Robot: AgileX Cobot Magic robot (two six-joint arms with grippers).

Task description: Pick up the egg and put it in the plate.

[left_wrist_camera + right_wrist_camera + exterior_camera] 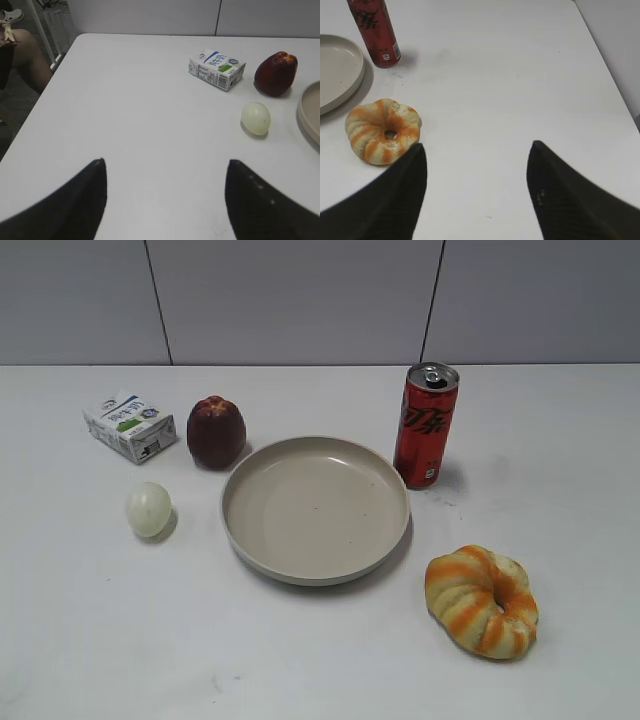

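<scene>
White table (pixel 560 460), grey panelled wall (pixel 300 300)

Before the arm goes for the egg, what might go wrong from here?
The egg is smooth and rounded, lying loose on the table; the open left gripper might nudge it rolling. The dark red fruit and small carton sit close behind it, risking a bump. The plate has a raised rim to clear.

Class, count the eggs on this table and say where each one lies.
1. The egg lies on the table left of the plate, in front of the carton and red fruit. None seems hidden.
</scene>
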